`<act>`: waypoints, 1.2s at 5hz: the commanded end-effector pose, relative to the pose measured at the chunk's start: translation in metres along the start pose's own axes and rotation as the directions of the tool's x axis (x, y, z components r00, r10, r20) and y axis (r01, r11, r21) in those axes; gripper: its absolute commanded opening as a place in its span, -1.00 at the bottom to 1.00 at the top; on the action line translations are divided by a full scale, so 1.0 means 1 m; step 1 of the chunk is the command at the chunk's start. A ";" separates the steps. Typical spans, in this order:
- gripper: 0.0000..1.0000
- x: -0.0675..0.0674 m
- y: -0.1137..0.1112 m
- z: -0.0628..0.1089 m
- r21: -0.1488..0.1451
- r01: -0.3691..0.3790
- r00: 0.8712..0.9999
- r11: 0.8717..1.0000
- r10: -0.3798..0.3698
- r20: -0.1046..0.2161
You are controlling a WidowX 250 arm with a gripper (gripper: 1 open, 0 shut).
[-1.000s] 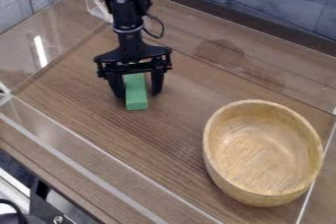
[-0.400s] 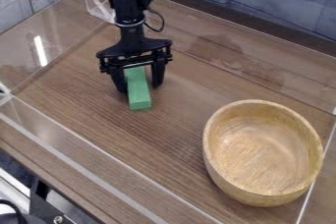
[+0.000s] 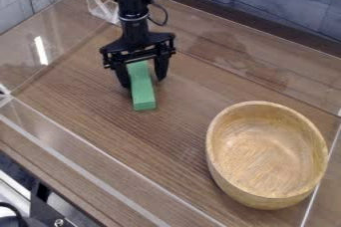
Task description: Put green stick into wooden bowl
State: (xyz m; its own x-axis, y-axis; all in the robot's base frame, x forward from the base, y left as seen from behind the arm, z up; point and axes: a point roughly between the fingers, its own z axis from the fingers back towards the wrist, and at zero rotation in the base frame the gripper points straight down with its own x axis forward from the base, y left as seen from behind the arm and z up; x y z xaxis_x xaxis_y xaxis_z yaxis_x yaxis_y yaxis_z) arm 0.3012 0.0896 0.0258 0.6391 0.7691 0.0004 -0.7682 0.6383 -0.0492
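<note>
The green stick (image 3: 142, 90) lies flat on the wooden table, left of centre. My black gripper (image 3: 140, 70) points straight down over the stick's far end, open, with one finger on each side of that end. The stick's near end pokes out toward the camera. Whether the fingers touch the stick cannot be told. The wooden bowl (image 3: 268, 153) sits empty at the lower right, well apart from the stick and the gripper.
Clear plastic walls (image 3: 80, 166) enclose the table along the front and left sides. The black arm (image 3: 130, 2) rises toward the top left. A tiled wall (image 3: 286, 7) runs behind the table.
The gripper has rolled slightly about its vertical axis and shifted a little away from the camera. More of the stick's near end now shows. The jaws stayed open.
</note>
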 end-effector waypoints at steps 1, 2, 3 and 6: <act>1.00 0.005 -0.009 0.010 -0.017 -0.038 0.998 0.999 0.039 0.047; 1.00 0.002 -0.011 0.006 -0.009 -0.075 0.996 0.997 0.076 0.054; 1.00 0.015 -0.009 0.007 -0.003 -0.136 0.989 0.991 0.136 0.060; 1.00 0.012 0.003 0.008 0.019 -0.090 0.994 0.996 0.089 0.063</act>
State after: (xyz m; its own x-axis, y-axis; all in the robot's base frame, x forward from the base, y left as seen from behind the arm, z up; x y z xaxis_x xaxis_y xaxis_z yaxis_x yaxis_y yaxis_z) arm 0.3008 0.0987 0.0189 0.5548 0.8318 0.0183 -0.8319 0.5549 -0.0041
